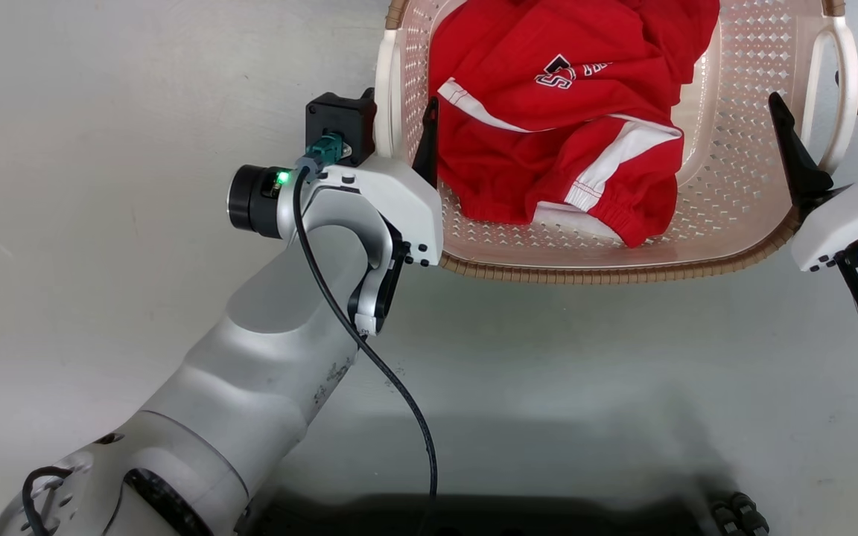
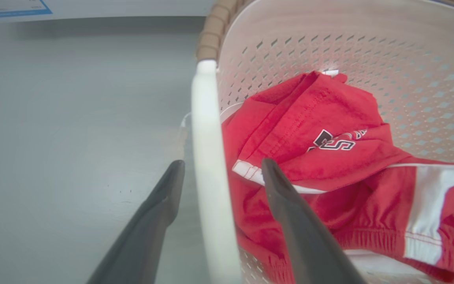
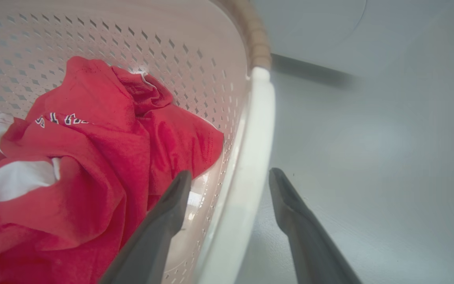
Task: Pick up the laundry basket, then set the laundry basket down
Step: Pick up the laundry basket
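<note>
My left gripper stands wide open, one finger on either side of the smooth white handle. My right gripper straddles the opposite handle the same way, with nothing clamped yet. That should let me lift evenly. The laundry basket, perforated pale plastic with a ribbed brown rim, sits on the grey floor holding soft, crumpled red clothing.

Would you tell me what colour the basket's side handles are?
White; the handle shows best in the left wrist view.
</note>
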Robot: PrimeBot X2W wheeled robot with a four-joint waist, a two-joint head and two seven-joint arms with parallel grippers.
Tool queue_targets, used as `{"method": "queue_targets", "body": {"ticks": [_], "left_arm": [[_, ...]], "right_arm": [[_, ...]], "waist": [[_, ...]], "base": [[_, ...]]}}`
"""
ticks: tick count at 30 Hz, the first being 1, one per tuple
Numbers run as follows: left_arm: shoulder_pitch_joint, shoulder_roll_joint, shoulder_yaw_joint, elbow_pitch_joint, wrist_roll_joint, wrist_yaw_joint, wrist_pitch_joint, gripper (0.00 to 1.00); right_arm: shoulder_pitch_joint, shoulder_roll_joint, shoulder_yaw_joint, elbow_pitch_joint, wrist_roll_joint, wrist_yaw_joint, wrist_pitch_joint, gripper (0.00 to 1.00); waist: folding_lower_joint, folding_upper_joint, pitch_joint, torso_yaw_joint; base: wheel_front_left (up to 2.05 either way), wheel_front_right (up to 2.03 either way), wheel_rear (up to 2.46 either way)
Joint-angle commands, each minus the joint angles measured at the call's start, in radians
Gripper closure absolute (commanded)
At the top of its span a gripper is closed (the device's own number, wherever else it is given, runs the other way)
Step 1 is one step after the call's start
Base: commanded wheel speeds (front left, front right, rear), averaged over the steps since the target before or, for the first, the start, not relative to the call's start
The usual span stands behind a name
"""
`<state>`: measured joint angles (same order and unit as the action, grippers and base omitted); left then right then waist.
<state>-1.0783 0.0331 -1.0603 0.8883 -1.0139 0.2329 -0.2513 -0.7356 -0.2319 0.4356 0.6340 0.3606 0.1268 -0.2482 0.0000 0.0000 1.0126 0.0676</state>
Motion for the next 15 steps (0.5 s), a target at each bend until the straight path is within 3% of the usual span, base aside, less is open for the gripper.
{"method": "queue_targets", "body": {"ticks": [1,2,3,4,15], "left_arm": [[0.001,0.017,0.005,-0.006,-0.009,0.004,-0.010,0.00],[0.001,0.017,0.002,-0.006,-0.011,0.004,-0.010,0.00],[0.000,0.017,0.000,-0.006,-0.012,0.004,-0.010,0.40],[0.002,0.017,-0.008,0.000,-0.018,0.005,-0.010,0.99],[0.019,0.017,-0.021,0.001,-0.044,0.016,-0.010,1.00]], "right_arm": [[0.037,-0.002,0.013,-0.005,0.009,0.004,-0.014,0.00],[0.037,-0.001,0.014,-0.004,0.009,0.004,-0.014,0.00],[0.038,0.001,0.017,0.000,0.015,0.004,-0.014,0.60],[0.037,0.002,0.023,0.003,0.022,0.004,-0.014,1.00],[0.045,0.001,0.080,0.073,0.051,0.004,-0.014,1.00]], "waist": [[0.0000,0.0000,-0.001,0.000],[0.0000,0.0000,-0.001,0.000],[0.0000,0.0000,-0.001,0.000],[0.0000,0.0000,-0.002,0.000],[0.0000,0.0000,-0.041,0.009]], "base": [[0.00,0.00,0.00],[0.00,0.00,0.00],[0.00,0.00,0.00],[0.00,0.00,0.00],[0.00,0.00,0.00]]}}
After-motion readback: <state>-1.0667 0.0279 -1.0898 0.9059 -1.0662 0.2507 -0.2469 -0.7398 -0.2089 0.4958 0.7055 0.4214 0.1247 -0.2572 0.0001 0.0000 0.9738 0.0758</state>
